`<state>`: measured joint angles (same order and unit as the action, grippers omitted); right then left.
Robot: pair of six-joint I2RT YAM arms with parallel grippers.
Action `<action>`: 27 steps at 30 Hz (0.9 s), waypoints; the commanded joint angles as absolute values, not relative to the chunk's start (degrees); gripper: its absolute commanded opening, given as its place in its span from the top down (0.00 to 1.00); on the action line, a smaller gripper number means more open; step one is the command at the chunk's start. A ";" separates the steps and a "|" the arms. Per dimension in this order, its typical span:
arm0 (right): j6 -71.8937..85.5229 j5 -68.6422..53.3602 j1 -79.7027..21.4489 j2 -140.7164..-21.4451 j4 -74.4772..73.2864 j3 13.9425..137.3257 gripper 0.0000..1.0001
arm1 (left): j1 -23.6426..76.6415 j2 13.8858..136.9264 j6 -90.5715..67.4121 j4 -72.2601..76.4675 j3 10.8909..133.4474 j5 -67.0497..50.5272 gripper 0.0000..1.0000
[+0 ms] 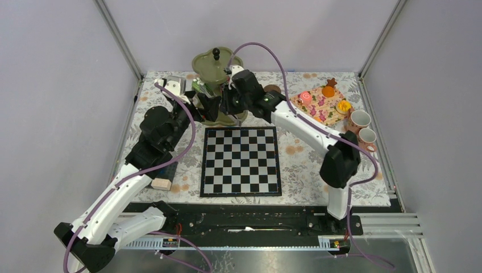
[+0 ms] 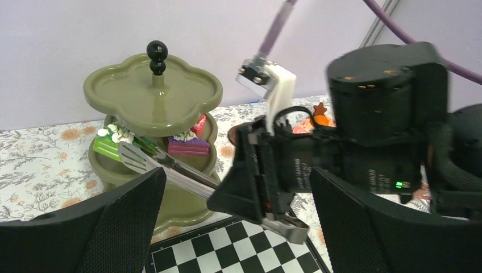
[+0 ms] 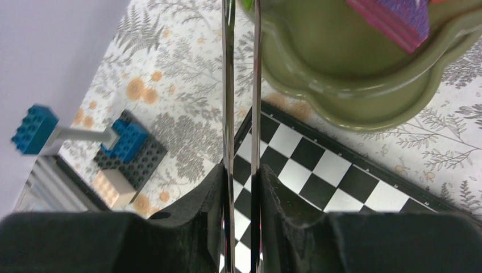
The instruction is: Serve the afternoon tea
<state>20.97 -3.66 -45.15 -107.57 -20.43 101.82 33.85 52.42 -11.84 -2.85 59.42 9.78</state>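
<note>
Overhead, both arms stretched to the table's far side and met at the olive-green three-tier stand [image 1: 215, 68]. Well to the right of the right gripper [image 1: 230, 105] lay a patterned board [image 1: 321, 111] carrying a pink pastry [image 1: 306, 96], an orange pastry [image 1: 328, 90] and a yellow pastry [image 1: 343, 106]. Two pink-patterned cups [image 1: 360, 119] sat just past the board's right end.

The left wrist view showed what the tiers held. The left gripper [image 2: 239, 222] stood wide and empty. Ahead of it, under the top tier (crowned by a black knob [image 2: 156, 57]), the middle tier held a green cake [image 2: 111, 149] on the left and a pink-and-purple slice [image 2: 187, 147] on the right. The tip of the metal tongs [image 2: 165, 168] lay at the green cake.

The right wrist view showed the grip: the right gripper was clamped on the tongs, whose blades were squeezed nearly together. Blue blocks [image 3: 128, 142] sat to the left of its fingers, the chessboard [image 3: 318, 165] lay beneath them, and a tier of the stand holding the slice was ahead to the right.
</note>
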 commanded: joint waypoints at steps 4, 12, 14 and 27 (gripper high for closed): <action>20.63 8.15 -46.22 -117.38 -30.39 119.56 1.00 | 33.71 51.22 -11.23 0.09 59.33 10.64 0.01; 22.92 12.19 -46.57 -127.11 -38.02 133.48 1.00 | 32.87 51.38 -11.78 0.17 59.36 9.58 0.01; 23.39 12.69 -46.65 -128.40 -38.24 134.57 0.99 | 32.79 51.44 -11.78 0.18 59.30 9.53 0.01; 24.25 13.67 -46.84 -128.57 -37.64 133.53 0.65 | 32.78 51.34 -11.78 0.18 59.31 9.42 0.01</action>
